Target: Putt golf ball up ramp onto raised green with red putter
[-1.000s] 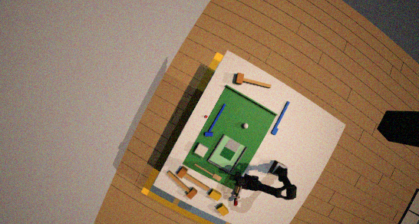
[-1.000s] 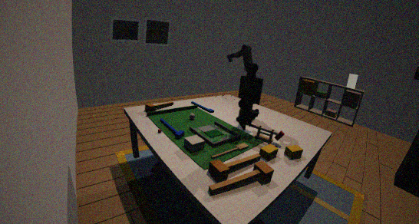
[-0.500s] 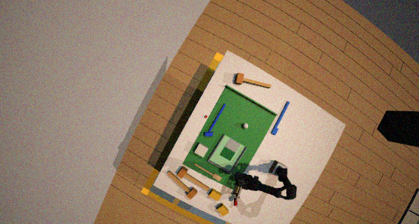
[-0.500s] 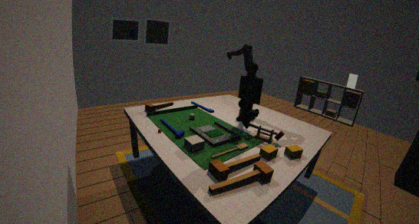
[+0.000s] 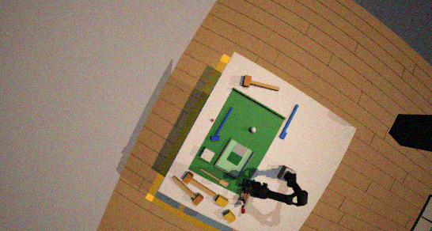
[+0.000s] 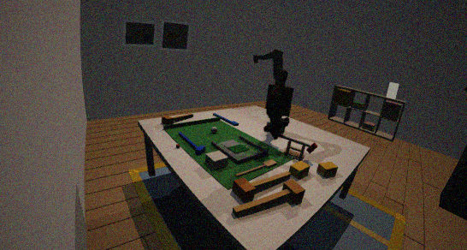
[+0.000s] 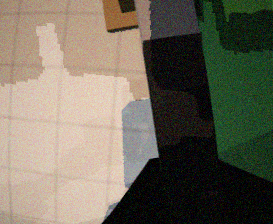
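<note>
The white desk [image 6: 342, 146] carries a green mat [image 6: 201, 133] in its middle, wooden mallets [image 6: 267, 192] and yellow blocks [image 6: 327, 169] near one corner.

The table [image 5: 316, 145] top is off-white and carries a bright green mat [image 5: 253, 114] holding a white golf ball [image 5: 252, 129], a paler green raised green [image 5: 234, 157] with a grey patch and a darker green square, and a beige block [image 5: 206, 154]. One blue stick lies on the mat and another beside it, with tan-and-brown wooden mallets [image 5: 259, 83] and yellow cubes [image 5: 229, 215] nearby. The arm [image 5: 277, 193] is black, the putter's head [image 6: 312, 147] dark red, the floor [image 5: 316, 39] plank-patterned brown with yellow and grey-blue striping at the table's edge.
</note>
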Robot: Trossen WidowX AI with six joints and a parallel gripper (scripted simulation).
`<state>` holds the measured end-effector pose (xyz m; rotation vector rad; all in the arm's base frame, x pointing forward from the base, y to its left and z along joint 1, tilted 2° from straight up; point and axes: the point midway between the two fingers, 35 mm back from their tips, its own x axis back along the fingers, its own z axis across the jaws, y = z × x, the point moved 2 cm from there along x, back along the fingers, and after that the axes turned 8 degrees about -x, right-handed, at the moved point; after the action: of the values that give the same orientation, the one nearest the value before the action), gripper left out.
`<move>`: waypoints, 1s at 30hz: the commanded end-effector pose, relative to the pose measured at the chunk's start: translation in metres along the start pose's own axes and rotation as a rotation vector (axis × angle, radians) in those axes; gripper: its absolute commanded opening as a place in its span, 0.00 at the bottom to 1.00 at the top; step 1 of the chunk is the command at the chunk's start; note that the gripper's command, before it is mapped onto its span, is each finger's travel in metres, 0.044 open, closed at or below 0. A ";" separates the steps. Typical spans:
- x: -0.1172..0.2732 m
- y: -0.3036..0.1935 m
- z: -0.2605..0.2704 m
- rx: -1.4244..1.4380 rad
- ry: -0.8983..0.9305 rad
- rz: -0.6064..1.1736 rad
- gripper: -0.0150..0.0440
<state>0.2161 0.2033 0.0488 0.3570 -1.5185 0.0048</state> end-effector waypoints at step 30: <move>0.087 -0.060 -0.032 -0.370 -0.096 0.020 0.25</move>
<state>0.2525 0.1506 0.1165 0.1212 -1.5683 -0.2054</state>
